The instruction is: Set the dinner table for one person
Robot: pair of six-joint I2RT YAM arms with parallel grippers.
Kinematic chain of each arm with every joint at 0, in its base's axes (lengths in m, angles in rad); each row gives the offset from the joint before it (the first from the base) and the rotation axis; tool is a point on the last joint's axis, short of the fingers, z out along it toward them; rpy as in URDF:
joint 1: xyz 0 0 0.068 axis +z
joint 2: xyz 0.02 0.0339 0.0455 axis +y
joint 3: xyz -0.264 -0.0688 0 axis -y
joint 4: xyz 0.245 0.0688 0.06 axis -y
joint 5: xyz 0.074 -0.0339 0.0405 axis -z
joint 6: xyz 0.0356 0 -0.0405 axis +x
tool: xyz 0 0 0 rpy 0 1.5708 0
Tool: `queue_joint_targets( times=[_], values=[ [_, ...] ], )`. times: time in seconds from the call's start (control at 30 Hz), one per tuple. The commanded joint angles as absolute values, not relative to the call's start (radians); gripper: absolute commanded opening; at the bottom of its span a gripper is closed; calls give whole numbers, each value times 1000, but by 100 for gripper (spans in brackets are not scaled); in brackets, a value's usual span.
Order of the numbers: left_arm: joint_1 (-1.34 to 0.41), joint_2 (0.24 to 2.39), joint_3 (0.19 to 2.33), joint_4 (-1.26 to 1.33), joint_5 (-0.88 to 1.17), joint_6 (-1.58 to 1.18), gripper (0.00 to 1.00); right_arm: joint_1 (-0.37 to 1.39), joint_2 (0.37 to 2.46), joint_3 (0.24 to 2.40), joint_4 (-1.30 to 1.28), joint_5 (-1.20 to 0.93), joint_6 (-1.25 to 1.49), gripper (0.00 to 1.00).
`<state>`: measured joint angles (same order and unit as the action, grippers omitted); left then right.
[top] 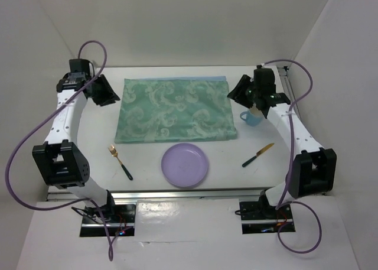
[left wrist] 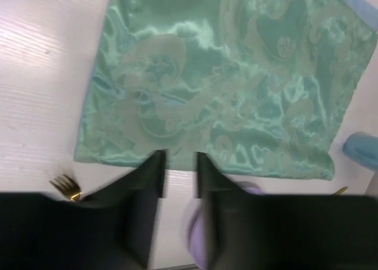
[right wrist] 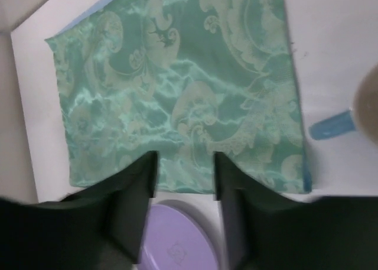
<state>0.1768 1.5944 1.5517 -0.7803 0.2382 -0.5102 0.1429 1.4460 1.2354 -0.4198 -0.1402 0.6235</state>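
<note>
**Dinner table** (top: 147,158): white top filling the workspace, spread beneath both arms. The setting is judged barely begun.

**Placemat** (top: 174,110): laid flat at the middle of the far edge; nothing is set on it. This step is judged done.

**Plate** (top: 185,165): placed on the bare top at the middle of the near edge, just clear of the mat's near edge. Not yet moved onto the mat.

**Fork** (top: 120,162): laid aslant towards the near left corner, left of the plate and apart from it.

**Knife** (top: 257,155): laid aslant towards the near right corner, right of the plate.

**Cup** (top: 251,117): stood by the right edge, just beside the mat's right edge. These four pieces are judged left to arrange.

**Left gripper** (left wrist: 180,163): held above the table's far left corner, off the mat's left edge. The jaws are parted by a narrow gap and nothing is held.

**Right gripper** (right wrist: 184,163): held above the far right corner, over the cup. The jaws are parted wider and nothing is held. No contact with the table is seen.
</note>
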Motion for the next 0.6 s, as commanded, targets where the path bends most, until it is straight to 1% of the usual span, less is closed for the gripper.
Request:
queue_joint_targets(
  times=[0.0, 0.03, 0.07, 0.1, 0.13, 0.17, 0.3, 0.57],
  values=[
    [106, 1678, 1554, -785, 187, -489, 31, 218, 1544, 1316, -439, -130, 554, 47],
    [97, 1715, 1545, -785, 158, -503, 8, 235, 1580, 1327, -448, -130, 536, 35],
    [88, 1733, 1536, -775, 158, -503, 0, 261, 1650, 1347, -448, -130, 525, 27],
    [75, 1752, 1520, -775, 146, -503, 0, 270, 1687, 1362, -462, -130, 525, 11],
    [75, 1770, 1520, -775, 134, -512, 0, 281, 1722, 1379, -474, -121, 512, 5],
    [65, 1802, 1510, -766, 133, -512, 0, 296, 1796, 1419, -503, -121, 500, 1],
    [34, 1879, 1496, -742, 88, -522, 0, 320, 1932, 1473, -545, -100, 491, 0],
    [14, 2020, 1516, -765, 3, -531, 0, 333, 2074, 1482, -534, -6, 547, 0]
  ],
)
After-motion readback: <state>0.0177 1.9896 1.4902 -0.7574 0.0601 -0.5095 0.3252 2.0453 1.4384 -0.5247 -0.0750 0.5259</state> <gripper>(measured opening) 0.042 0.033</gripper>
